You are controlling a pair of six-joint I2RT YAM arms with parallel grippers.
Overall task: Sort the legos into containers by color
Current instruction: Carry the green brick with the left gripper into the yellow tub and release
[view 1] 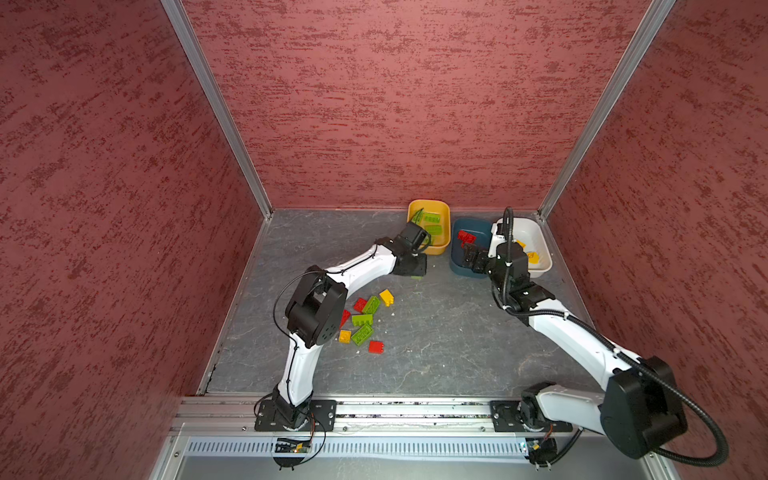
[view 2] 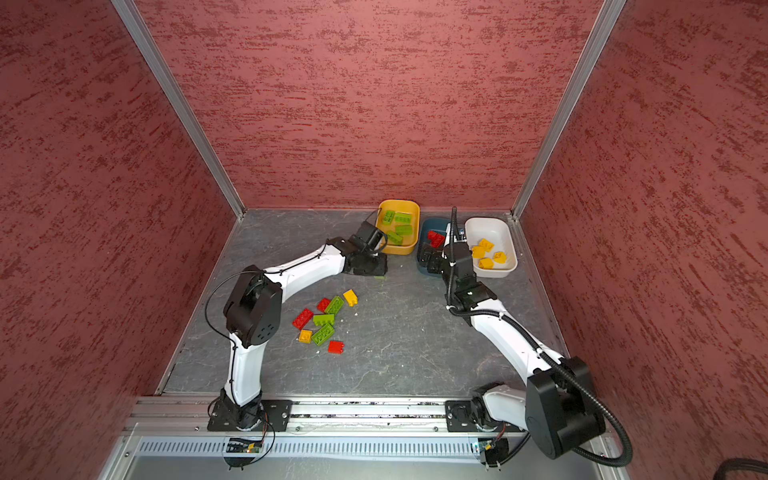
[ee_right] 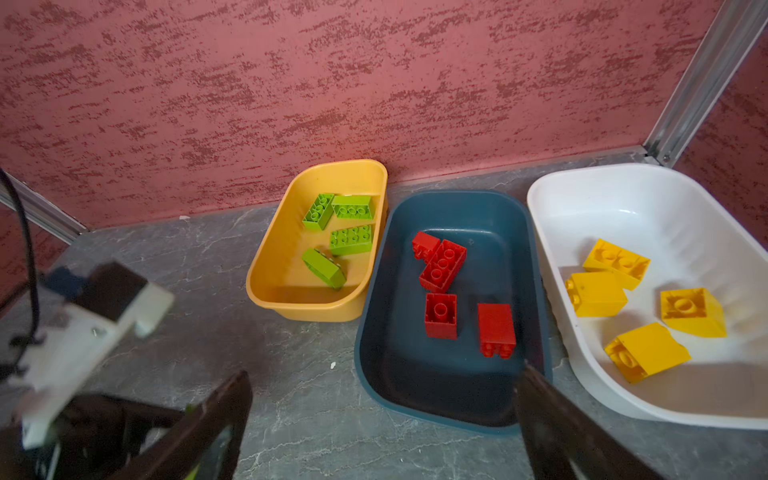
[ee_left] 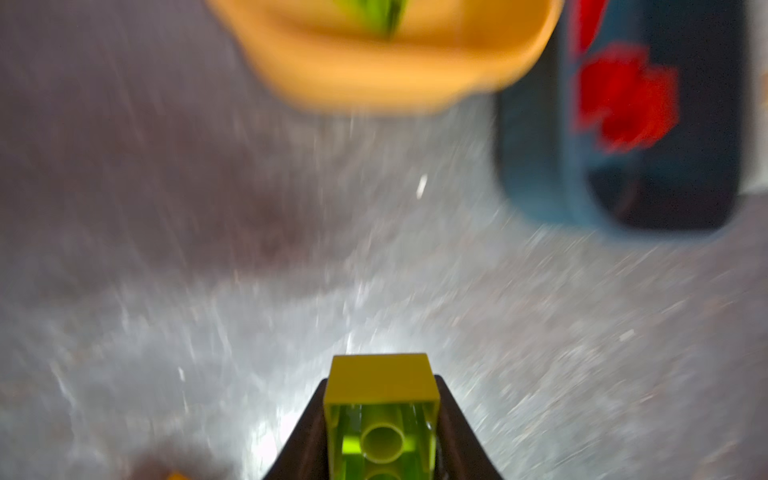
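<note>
Left wrist view: left tool [ee_left: 381, 388] clamped on lime green plastic brick [ee_left: 382, 374], hollow underside toward camera. Yellow-orange plastic tub [ee_left: 395, 70] just ahead of tool. In both top views tool covers nearly all of brick. Loose red, green, yellow bricks [view 1: 363, 320] behind it on grey table [view 1: 436, 332]. Right tool [ee_right: 384, 378] wide, empty, dark teal plastic tub [ee_right: 374, 332] below.

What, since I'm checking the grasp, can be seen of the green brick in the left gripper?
The green brick is glossy lime plastic. In the left wrist view its hollow underside, with round tubes, faces the camera. The left gripper is shut on it, dark fingers pressing either side. It is over the grey table, short of the yellow-orange tub. In both top views the gripper hides nearly all of it.
</note>
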